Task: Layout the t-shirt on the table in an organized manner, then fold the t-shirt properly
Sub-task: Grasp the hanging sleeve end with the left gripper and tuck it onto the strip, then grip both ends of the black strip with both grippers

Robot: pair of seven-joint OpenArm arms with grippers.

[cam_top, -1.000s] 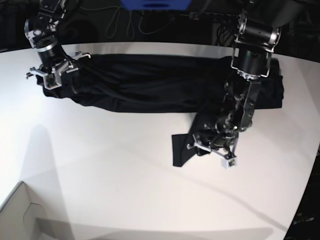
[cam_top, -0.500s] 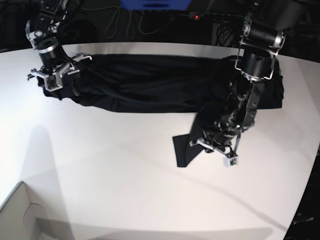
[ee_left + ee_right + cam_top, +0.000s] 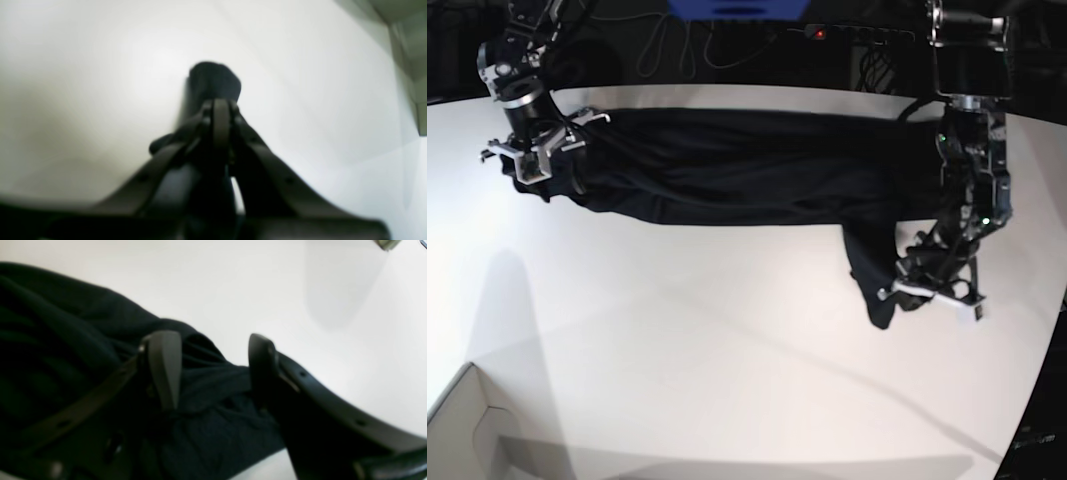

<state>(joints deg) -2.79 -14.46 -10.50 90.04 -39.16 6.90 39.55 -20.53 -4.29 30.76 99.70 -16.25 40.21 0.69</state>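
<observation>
So we've got the t-shirt (image 3: 727, 165) bunched in a long dark band across the far side of the table (image 3: 677, 340). Left gripper (image 3: 930, 293) is clenched on a hanging flap at the right end. Right gripper (image 3: 210, 370) sits spread over the left end, jaws apart.

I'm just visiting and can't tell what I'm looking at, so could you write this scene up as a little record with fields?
Garment: black t-shirt, bunched in a long wrinkled band across the far side of the table
Surface: white table
Left gripper: shut on a flap of the t-shirt, near the table's right side in the base view
Right gripper: jaws apart, straddling a fold at the shirt's other end
Shirt state: not laid flat, not folded
Other item: pale box corner at the lower left of the base view
</observation>
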